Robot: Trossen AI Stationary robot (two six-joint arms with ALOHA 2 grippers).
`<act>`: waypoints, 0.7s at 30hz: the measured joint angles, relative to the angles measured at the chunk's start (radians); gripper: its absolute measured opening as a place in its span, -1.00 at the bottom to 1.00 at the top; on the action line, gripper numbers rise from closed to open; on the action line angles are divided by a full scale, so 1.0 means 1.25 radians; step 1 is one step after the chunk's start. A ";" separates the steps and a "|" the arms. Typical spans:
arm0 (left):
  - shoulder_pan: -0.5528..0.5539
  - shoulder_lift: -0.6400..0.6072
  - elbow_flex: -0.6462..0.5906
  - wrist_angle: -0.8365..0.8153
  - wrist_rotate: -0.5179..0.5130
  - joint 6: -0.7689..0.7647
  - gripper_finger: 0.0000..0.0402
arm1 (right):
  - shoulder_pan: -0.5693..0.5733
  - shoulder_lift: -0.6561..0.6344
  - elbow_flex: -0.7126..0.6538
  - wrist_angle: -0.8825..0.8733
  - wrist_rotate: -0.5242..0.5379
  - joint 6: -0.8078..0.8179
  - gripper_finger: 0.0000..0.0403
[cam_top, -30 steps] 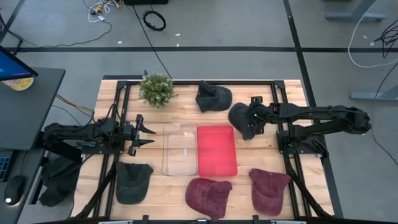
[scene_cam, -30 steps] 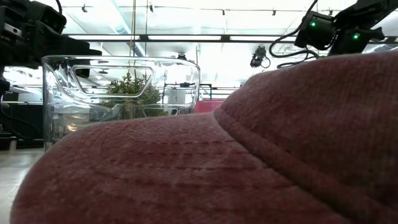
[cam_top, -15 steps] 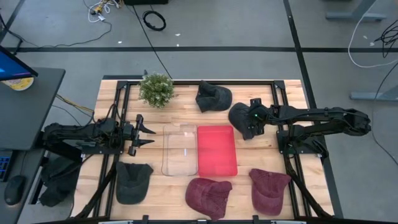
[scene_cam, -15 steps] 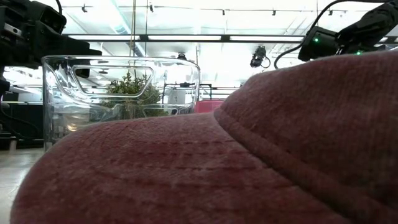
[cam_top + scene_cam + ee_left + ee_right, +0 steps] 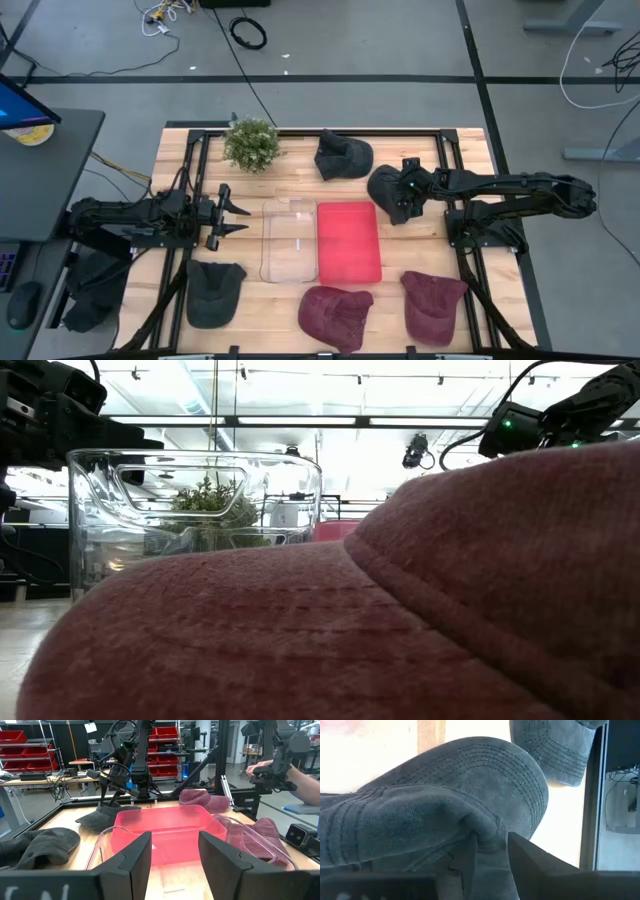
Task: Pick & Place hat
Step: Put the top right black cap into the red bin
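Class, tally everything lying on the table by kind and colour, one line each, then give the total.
Dark grey caps: 3
Maroon caps: 2
Red bin: 1
Clear bin: 1
Potted plant: 1
Total: 8

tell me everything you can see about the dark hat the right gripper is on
The dark hat is a charcoal, faded-looking fabric cap with rows of stitching across its brim. It lies on the wooden table, right of the red bin and apart from it, with another dark cap just beyond. The right gripper has its fingers still part open at a fold of the fabric, not yet pinched on it. The hat looks slumped and creased, not stiff.
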 joint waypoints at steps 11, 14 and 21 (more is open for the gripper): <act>0.000 0.000 0.000 0.000 0.000 0.000 -0.17 | -0.025 0.136 0.000 0.096 -0.011 -0.024 -0.51; 0.000 0.000 0.000 0.000 0.000 0.000 -0.17 | -0.031 0.150 0.000 0.098 -0.007 -0.012 -0.68; 0.000 0.000 0.000 0.000 0.000 0.000 -0.17 | -0.031 0.141 0.044 0.030 0.008 0.075 -0.93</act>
